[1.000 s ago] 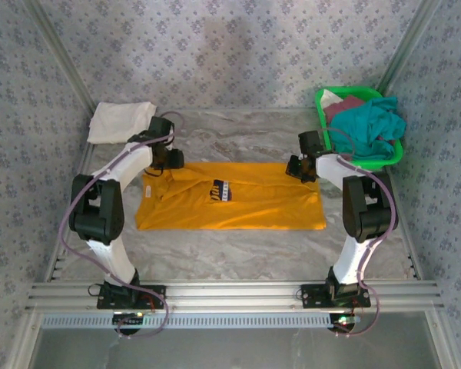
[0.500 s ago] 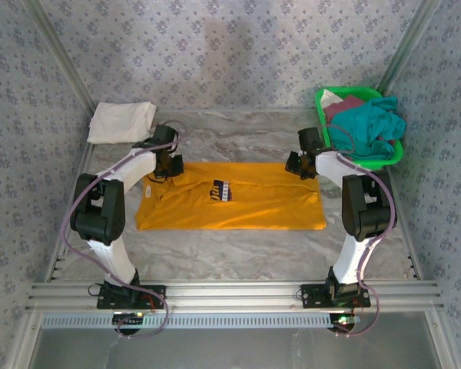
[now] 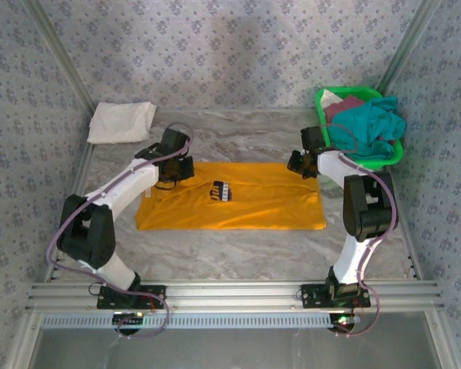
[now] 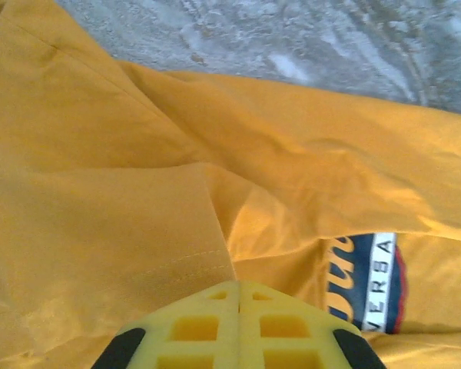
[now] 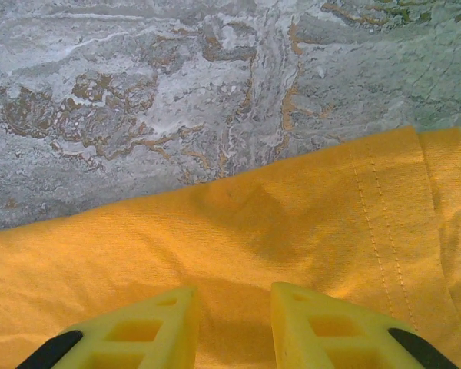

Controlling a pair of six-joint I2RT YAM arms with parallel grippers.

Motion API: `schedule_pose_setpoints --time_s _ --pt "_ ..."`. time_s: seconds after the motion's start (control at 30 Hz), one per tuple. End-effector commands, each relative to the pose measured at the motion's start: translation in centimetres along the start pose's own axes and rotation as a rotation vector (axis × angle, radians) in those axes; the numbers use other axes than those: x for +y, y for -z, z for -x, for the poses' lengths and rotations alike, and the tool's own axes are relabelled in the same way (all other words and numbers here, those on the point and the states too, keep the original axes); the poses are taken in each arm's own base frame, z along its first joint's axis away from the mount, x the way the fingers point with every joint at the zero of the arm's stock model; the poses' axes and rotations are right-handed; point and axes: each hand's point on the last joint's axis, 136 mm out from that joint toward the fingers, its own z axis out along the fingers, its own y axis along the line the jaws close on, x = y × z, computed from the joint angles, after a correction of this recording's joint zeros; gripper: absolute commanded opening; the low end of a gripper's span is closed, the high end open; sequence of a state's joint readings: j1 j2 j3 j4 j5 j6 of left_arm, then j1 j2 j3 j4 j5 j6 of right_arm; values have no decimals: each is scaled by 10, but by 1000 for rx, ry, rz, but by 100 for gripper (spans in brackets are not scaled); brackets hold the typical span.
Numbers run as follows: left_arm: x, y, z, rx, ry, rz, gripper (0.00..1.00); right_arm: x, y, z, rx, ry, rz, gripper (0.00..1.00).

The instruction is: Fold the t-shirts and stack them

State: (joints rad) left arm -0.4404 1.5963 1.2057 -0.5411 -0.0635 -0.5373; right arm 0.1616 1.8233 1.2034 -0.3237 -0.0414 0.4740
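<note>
A mustard-orange t-shirt [image 3: 246, 209] lies flat as a wide band across the middle of the table, its navy-and-white print [image 3: 221, 191] facing up. My left gripper [image 3: 175, 171] is at the shirt's far left corner. In the left wrist view its fingertips [image 4: 240, 283] are pressed together, pinching the stitched sleeve hem [image 4: 180, 257] beside the print [image 4: 373, 280]. My right gripper [image 3: 298, 166] sits over the shirt's far right corner; its jaws [image 5: 234, 296] stand apart above the cloth [image 5: 292, 215]. A folded white t-shirt [image 3: 121, 121] rests at the far left.
A green plastic basket [image 3: 320, 108] stands at the far right corner with a teal t-shirt [image 3: 373, 124] draped over it and a maroon one [image 3: 346, 104] inside. Patterned walls and metal rails close in the marbled table [image 3: 238, 138].
My left gripper has shut on the sleeve and moved right and slightly nearer along the shirt's far edge. The right arm has barely moved.
</note>
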Motion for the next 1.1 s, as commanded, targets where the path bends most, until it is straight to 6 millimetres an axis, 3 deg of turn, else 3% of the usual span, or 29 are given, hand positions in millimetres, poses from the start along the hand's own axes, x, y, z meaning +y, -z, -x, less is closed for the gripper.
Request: schedule_pose_setpoints --time_s 0.0,0.03,0.2,0.4,0.5,0.57,0.63,0.67,0.8,0.9,0.97,1.07 --pt "2 -6 -30 57 5 30 0 1 13 6 -21 2 9 32" --pt "1 -11 -40 75 -5 34 0 -5 7 -7 8 4 -4 32" --pt "-2 -24 -69 135 -71 92 0 -6 6 -13 20 2 0 33" --pt "-1 1 -75 130 -186 159 0 -8 8 -15 16 4 0 35" --pt "0 22 -66 79 -201 151 0 -7 8 -15 16 5 5 35" --pt "1 34 -54 34 -192 145 13 -6 7 -17 19 7 10 35" --pt "5 44 -45 5 -186 164 41 -4 7 -18 24 11 13 35" --pt "7 47 -41 -5 -182 166 48 -3 7 -18 23 15 15 35" --pt "27 52 -30 -2 -45 93 50 5 9 -22 25 36 25 35" --pt "61 46 -26 -9 111 63 53 30 17 -27 26 98 97 35" --pt "91 35 -35 36 207 74 49 69 28 -36 39 191 225 36" --pt "115 20 -48 86 243 87 47 139 49 -62 137 272 456 36"
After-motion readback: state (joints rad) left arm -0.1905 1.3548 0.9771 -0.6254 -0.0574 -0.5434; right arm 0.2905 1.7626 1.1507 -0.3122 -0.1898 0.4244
